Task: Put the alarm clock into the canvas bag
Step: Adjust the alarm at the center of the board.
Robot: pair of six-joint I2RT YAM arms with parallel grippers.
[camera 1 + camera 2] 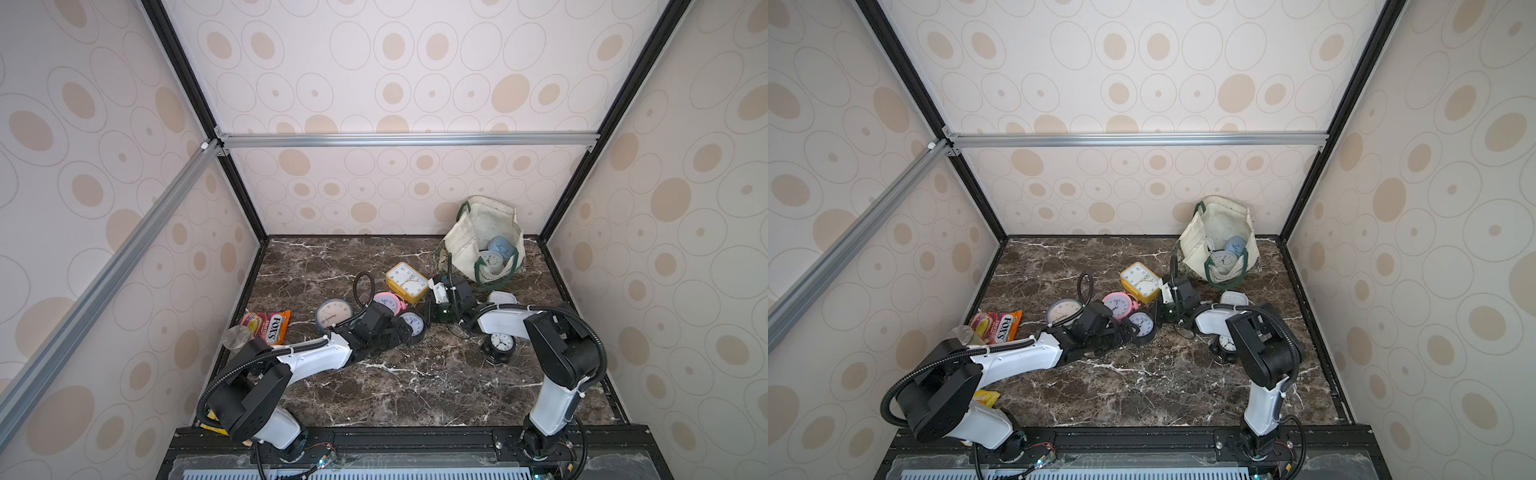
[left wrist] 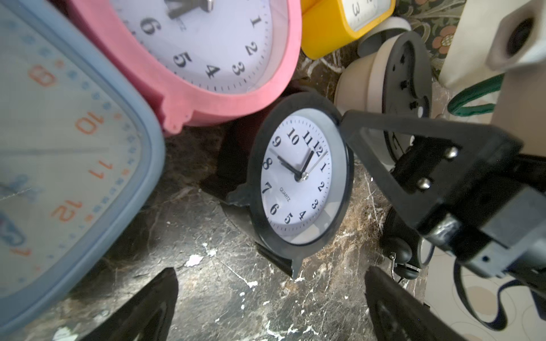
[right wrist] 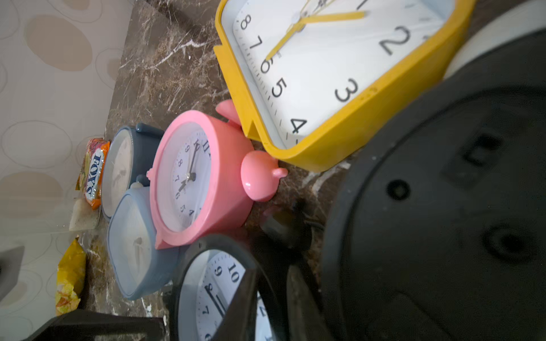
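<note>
Dark marble worktop (image 1: 415,382) inside a booth of pale walls patterned with ovals. Near the middle of it, in a huddle of clocks, the black alarm clock (image 2: 301,180): round, white-faced, standing upright on its edge, on the near-edge side of the pink clock (image 1: 388,301) and the yellow clock (image 1: 407,280). Thin from face to back and round in outline, so no long axis to speak of; probably best pinched through face and back. Faces the left gripper (image 2: 271,270), lying straight ahead of it and just beyond the fingertips (image 2: 159,295), only bare marble between; jaws there wide apart, holding nothing. On its right-edge side, the right gripper (image 1: 431,315), one fingertip (image 2: 350,124) touching the rim close to the twelve; second finger in sight too, the rim between them: pinching the clock, not merely resting against it. Off in the far right corner, the canvas bag (image 1: 461,245), mouth open, well apart from the clock and on the right arm's side, a pale blue clock (image 1: 500,246) already inside. Judging by that, a short carry toward that corner for the right arm, a long cross-reach for the left.
</note>
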